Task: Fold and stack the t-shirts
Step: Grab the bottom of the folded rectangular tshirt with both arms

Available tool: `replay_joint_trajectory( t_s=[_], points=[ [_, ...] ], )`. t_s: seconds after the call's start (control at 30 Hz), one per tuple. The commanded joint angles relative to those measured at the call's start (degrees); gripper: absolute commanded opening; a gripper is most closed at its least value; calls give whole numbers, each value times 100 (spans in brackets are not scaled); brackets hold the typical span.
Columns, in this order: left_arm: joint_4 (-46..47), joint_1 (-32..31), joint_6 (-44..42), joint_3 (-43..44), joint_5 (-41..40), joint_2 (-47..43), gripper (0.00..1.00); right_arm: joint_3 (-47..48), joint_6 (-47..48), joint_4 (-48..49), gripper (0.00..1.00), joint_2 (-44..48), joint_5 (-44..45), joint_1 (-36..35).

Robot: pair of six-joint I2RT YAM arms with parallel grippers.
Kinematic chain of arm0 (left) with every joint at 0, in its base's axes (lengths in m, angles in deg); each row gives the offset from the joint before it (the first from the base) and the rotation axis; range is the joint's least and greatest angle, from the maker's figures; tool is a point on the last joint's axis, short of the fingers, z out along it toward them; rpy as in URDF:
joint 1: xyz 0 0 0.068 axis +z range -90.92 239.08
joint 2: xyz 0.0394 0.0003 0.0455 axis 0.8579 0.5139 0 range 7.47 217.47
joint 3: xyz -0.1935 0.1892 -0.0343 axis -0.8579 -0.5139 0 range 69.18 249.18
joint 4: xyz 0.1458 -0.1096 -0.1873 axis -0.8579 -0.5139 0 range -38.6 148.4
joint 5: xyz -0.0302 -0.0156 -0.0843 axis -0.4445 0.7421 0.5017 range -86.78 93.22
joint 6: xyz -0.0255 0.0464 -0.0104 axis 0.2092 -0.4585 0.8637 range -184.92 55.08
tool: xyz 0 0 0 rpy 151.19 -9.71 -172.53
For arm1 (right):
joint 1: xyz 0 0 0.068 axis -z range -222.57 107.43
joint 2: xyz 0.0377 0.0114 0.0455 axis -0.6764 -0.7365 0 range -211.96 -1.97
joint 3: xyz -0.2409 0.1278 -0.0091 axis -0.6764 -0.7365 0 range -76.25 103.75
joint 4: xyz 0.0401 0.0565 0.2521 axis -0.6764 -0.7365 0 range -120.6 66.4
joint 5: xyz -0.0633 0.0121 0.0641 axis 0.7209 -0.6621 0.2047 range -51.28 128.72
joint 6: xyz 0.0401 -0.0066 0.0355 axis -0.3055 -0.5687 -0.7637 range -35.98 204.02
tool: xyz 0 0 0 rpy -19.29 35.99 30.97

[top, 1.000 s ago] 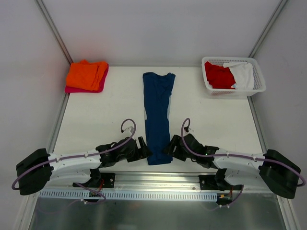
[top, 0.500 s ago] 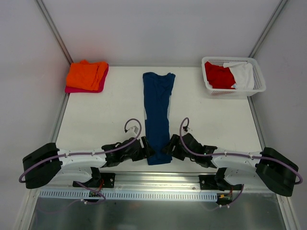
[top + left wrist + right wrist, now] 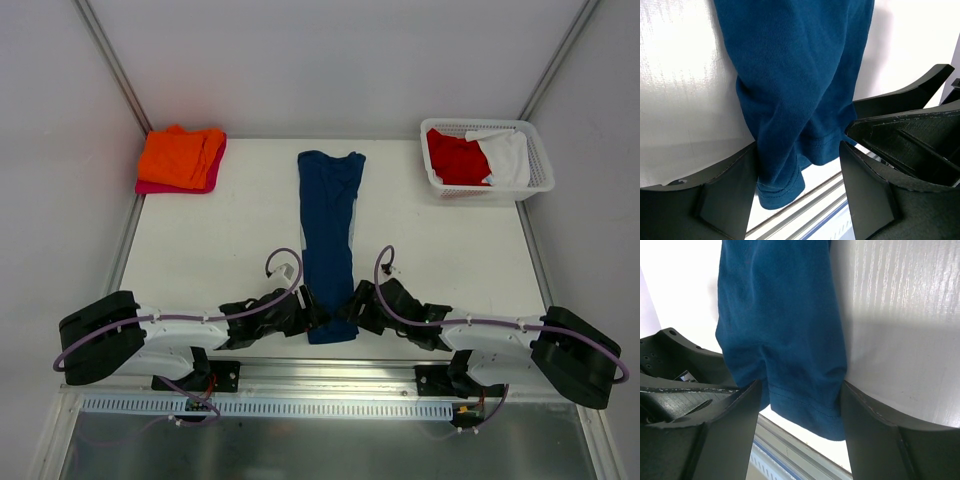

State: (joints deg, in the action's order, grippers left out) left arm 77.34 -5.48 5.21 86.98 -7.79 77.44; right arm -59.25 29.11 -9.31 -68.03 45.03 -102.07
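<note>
The navy blue t-shirt [image 3: 330, 220] lies folded into a long narrow strip down the middle of the table, collar end far, hem near. My left gripper [image 3: 312, 305] and right gripper [image 3: 350, 305] lie low at the hem's two corners, facing each other. In the left wrist view the left gripper [image 3: 797, 150] is open, with the hem's corner [image 3: 782, 187] between its jaws and a gap at the right finger. In the right wrist view the right gripper [image 3: 800, 385] is open, and the bunched hem [image 3: 805, 405] spans the space between its fingers.
A folded orange t-shirt [image 3: 180, 155] lies on a magenta-pink one [image 3: 150, 187] at the far left corner. The white lattice basket [image 3: 540, 182] at the far right holds a red shirt [image 3: 455, 158] and a white one [image 3: 505, 155]. The table's near edge and metal rail [image 3: 330, 372] run just in front of the hem.
The left arm has slid right, bringing its jaws in around the hem's left corner while they narrowed. The right gripper has stayed put and narrowed only slightly.
</note>
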Motion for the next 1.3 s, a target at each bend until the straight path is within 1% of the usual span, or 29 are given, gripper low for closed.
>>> replay_joint_trajectory(
  t_s=[0.0, 0.03, 0.13, 0.17, 0.2, 0.23, 0.27, 0.3, 0.33, 0.37, 0.4, 0.47, 0.5, 0.53, 0.7, 0.87, 0.97, 1.07, 1.13, 1.2, 1.27],
  points=[
    [-444, -66, 36, -259, -51, 16, 64, -293, 60, -971, 66, -144, 108, -35],
    [-444, -66, 45, -277, -60, -1, 64, -284, 60, -971, 65, -152, 116, -35],
    [-479, -66, 71, -312, -77, -45, 62, -276, 60, -971, 55, -188, 99, -26],
    [-496, -66, 89, -312, -86, -71, 59, -267, 60, -971, 55, -196, 90, -26],
    [-531, -66, 97, -330, -86, -80, 56, -249, 69, -971, 53, -214, 81, -35],
    [-540, -66, 115, -339, -103, -89, 51, -249, 77, -971, 50, -231, 64, -26],
    [-558, -66, 115, -348, -112, -107, 39, -249, 77, -971, 45, -232, 72, -26],
    [-567, -66, 124, -339, -121, -107, 34, -249, 86, -971, 38, -240, 73, -26],
    [-593, -66, 124, -339, -130, -98, 29, -240, 86, -971, 35, -249, 73, -26],
    [-602, -66, 124, -330, -139, -89, 20, -240, 78, -971, 31, -258, 73, -26],
    [-611, -66, 124, -330, -139, -81, 17, -232, 86, -971, 19, -275, 64, -26],
    [-628, -66, 124, -321, -156, -46, 12, -223, 86, -971, 11, -328, 64, -26],
    [-637, -66, 124, -321, -156, -37, 11, -223, 86, -963, 3, -346, 38, -26],
    [-637, -66, 124, -321, -156, -37, 11, -214, 86, -963, 1, -363, 29, -26],
    [-681, -66, 98, -313, -165, -45, 10, -232, 86, -883, 1, -443, -6, -35],
    [-1014, -66, -60, -85, -77, -378, 4, -100, 121, -1076, 0, -302, -42, -43],
    [-1383, -66, -175, 91, -77, -800, 0, 137, 209, -1602, 0, 84, 81, -79],
    [-1796, -66, -333, 319, -147, -1204, 0, 471, 350, -2480, 1, 593, 405, -96],
    [-2102, -66, -499, 460, -174, -1337, 0, 751, 490, -2798, 0, 944, 529, -105],
    [-2245, -66, -631, 706, -183, -1408, 0, 945, 587, -3201, 1, 1130, 696, -105],
    [-2420, -66, -816, 925, -183, -1373, 0, 1209, 727, -3405, 1, 1262, 793, -105]
  ],
)
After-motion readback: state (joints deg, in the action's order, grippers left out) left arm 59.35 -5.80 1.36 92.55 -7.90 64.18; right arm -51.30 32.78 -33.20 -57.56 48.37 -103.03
